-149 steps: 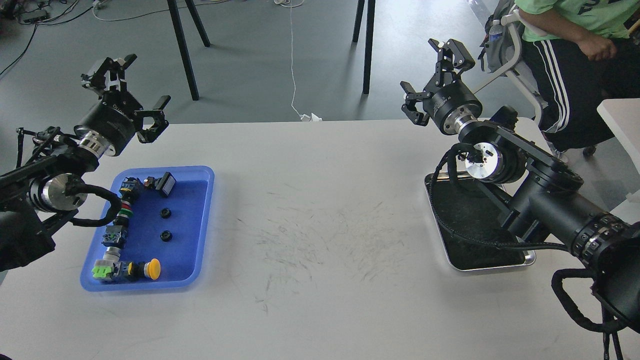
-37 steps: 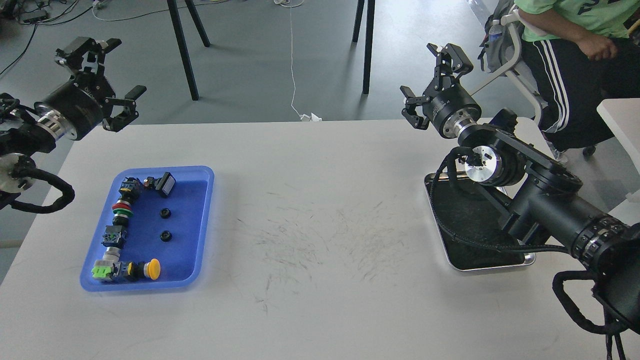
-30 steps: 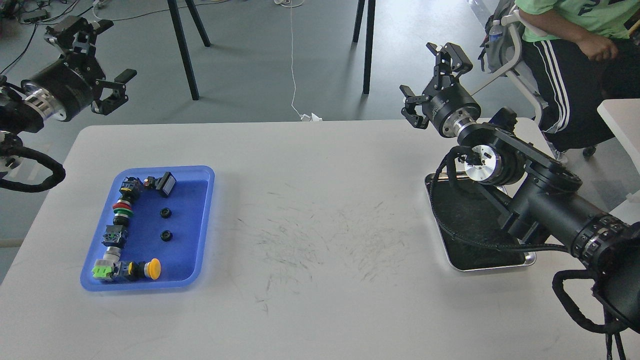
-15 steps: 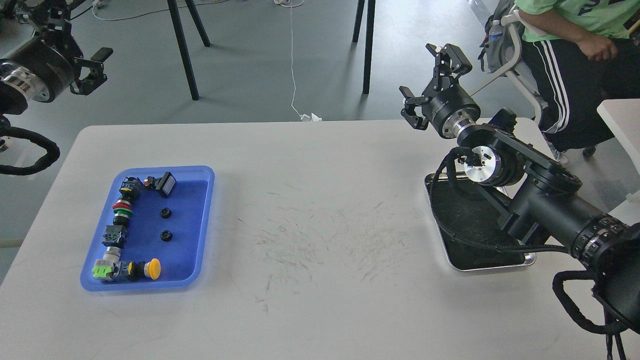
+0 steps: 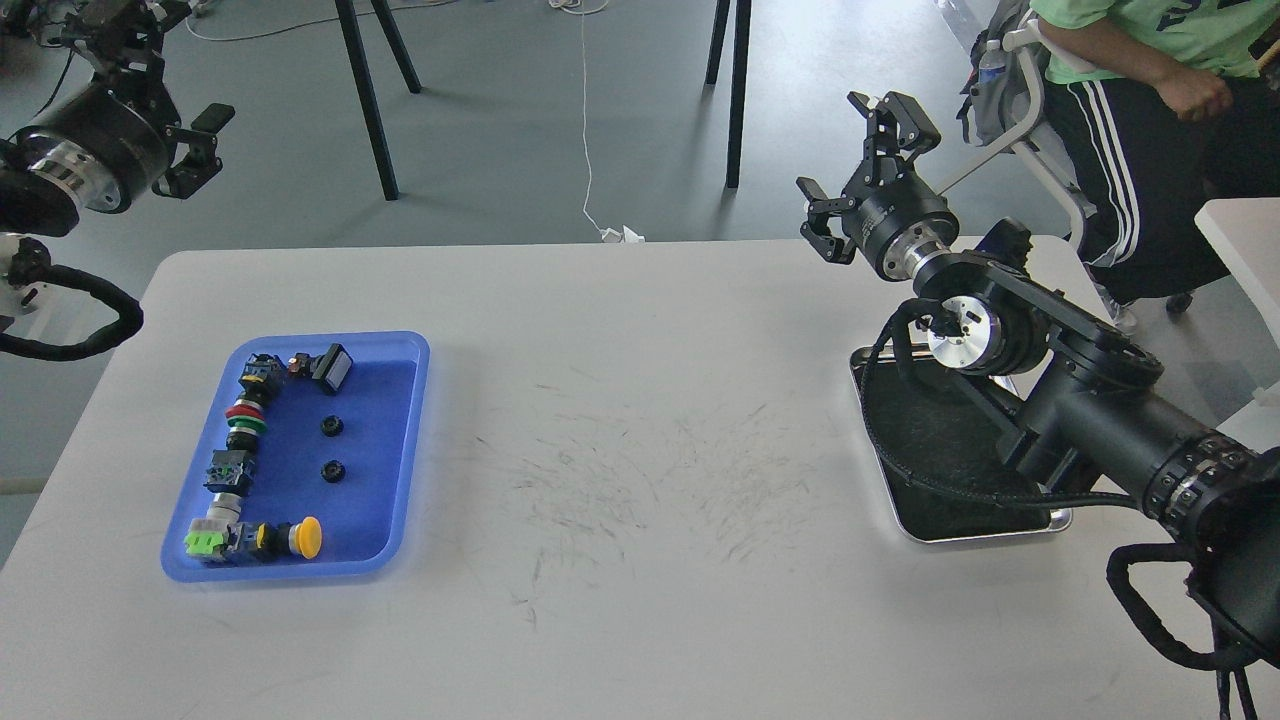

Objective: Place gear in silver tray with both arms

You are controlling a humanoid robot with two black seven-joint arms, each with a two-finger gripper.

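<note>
Two small black gears [image 5: 331,426] [image 5: 332,471] lie on the floor of the blue plastic tray [image 5: 300,572] at the table's left. The silver tray [image 5: 985,535], with its dark bottom, sits at the table's right and is partly covered by my right arm. My left gripper [image 5: 165,75] is open and empty, high beyond the table's far left corner and far from the gears. My right gripper [image 5: 853,165] is open and empty, raised above the table's far edge beyond the silver tray.
The blue tray also holds several push-button switches along its left side, among them a yellow button [image 5: 306,537] and a green part [image 5: 203,541]. A seated person [image 5: 1130,110] is at the back right. Black stand legs [image 5: 365,100] are behind the table.
My left arm has risen up and to the left, away from the blue tray and off the table, then come slightly back right and down. My right gripper has barely moved.
</note>
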